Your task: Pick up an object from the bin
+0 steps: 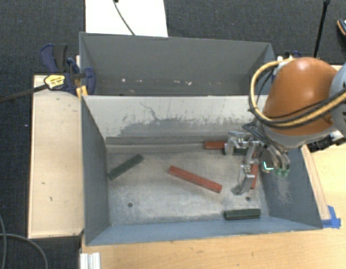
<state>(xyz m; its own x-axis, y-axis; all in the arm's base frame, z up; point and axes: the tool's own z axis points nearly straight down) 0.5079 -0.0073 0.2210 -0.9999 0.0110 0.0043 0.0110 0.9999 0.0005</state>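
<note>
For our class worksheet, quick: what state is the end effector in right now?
End effector: cannot be told; it sits low in the right side of the bin, near a dark bar.

The gripper is a small cluster of bare silver metal, blocky brackets and thin plates that narrow toward the jaws. Just above the jaws, on the side toward the arm, a tiny teal-green light glows with a green speck beside it. Farther up from the jaws sits a large, smooth orange cover, dome-shaped and slightly glossy. Cables loop around it, a black one and a pale yellowish one running side by side along its edge and across its lower face. Farthest from the jaws is a light grey arm segment, with a black part beneath it.
</note>
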